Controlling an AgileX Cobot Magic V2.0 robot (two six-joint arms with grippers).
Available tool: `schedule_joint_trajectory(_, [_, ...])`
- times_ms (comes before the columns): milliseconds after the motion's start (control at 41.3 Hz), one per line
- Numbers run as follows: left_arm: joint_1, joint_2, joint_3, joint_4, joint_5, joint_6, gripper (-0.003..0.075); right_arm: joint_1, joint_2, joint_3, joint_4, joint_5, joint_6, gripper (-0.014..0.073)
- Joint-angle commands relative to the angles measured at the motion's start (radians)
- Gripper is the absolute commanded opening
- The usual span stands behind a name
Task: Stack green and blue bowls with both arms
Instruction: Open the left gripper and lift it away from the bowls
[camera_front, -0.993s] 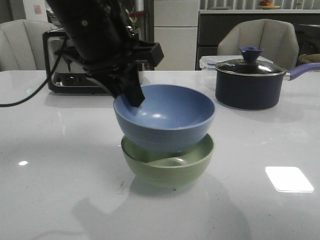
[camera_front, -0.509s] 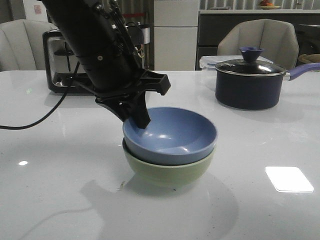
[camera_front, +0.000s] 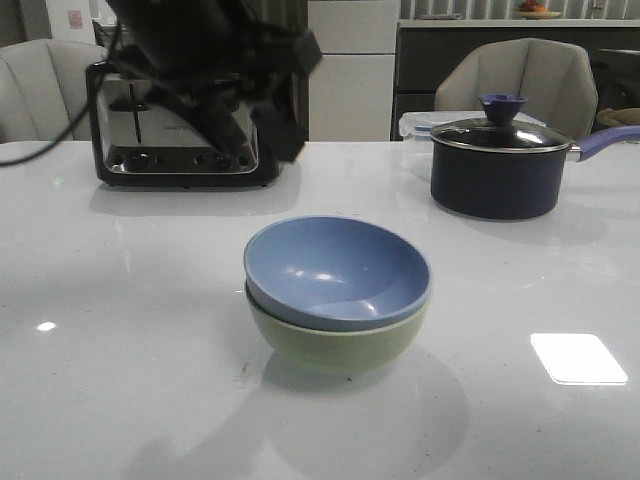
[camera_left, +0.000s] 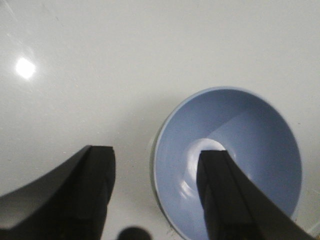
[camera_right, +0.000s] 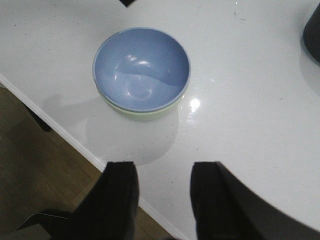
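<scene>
The blue bowl (camera_front: 338, 270) sits nested inside the green bowl (camera_front: 335, 346) on the white table, slightly tilted. My left gripper (camera_front: 255, 125) is raised above and behind the bowls at upper left, open and empty. In the left wrist view its fingers (camera_left: 95, 190) stand wide apart above the blue bowl (camera_left: 250, 145), with a sliver of green rim (camera_left: 151, 160) showing. In the right wrist view the right gripper (camera_right: 162, 170) is open and empty, high over the table's edge, with the blue bowl (camera_right: 141, 67) and the green bowl (camera_right: 142, 114) below it.
A black and chrome toaster (camera_front: 175, 125) stands at the back left. A dark lidded pot (camera_front: 500, 165) with a blue handle stands at the back right, with a clear container behind it. Chairs stand beyond the table. The table's edge (camera_right: 75, 145) and wooden floor show in the right wrist view.
My left gripper lowered the blue bowl into the green bowl, let go of it, and rose up and back to the left. The blue bowl now rests in the green one.
</scene>
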Motion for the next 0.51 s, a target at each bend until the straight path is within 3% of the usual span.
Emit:
schedule_joint_trajectory(0, [-0.005,-0.159,0.022,0.021,-0.027,-0.002,0.0437,0.000,-0.004,-0.025,0.012,-0.063,-0.011,0.0386])
schedule_joint_trajectory(485, [-0.005,-0.736,0.439,0.148,-0.042,-0.002,0.0437,0.000,-0.004,-0.025,0.012,-0.063,-0.011,0.0386])
